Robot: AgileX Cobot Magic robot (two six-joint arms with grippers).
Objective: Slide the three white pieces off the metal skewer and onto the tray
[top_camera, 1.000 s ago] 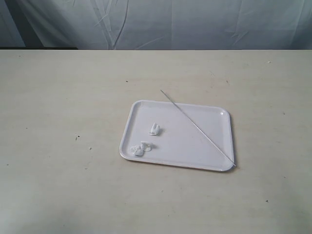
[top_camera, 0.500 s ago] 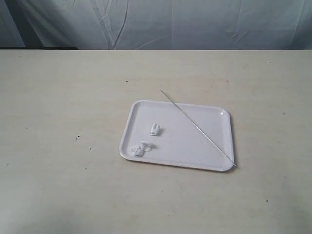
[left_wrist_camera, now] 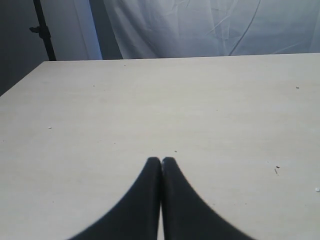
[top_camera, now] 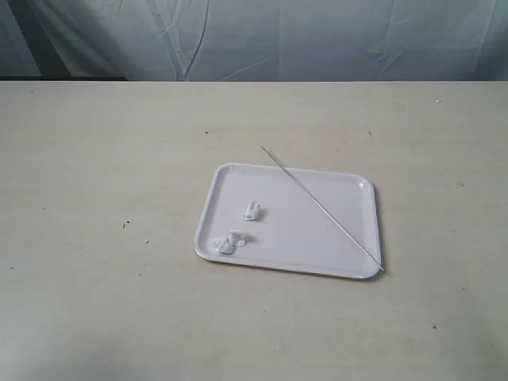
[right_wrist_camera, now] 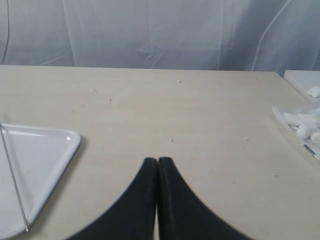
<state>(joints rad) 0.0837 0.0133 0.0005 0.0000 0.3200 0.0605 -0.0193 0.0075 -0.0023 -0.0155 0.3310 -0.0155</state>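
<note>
exterior view: skewer (top_camera: 321, 208) overhangs the tray's (top_camera: 294, 238) rim; a nudge could roll it off. left gripper (left_wrist_camera: 161, 161) and right gripper (right_wrist_camera: 158, 160) closed tight, empty.

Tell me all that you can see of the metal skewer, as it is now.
The metal skewer is a very thin, straight grey rod, bare, with nothing threaded on it. It lies diagonally across the right part of the white tray. Its far tip sticks out past the rim, over the table. Only the tray seems to touch it.
</note>
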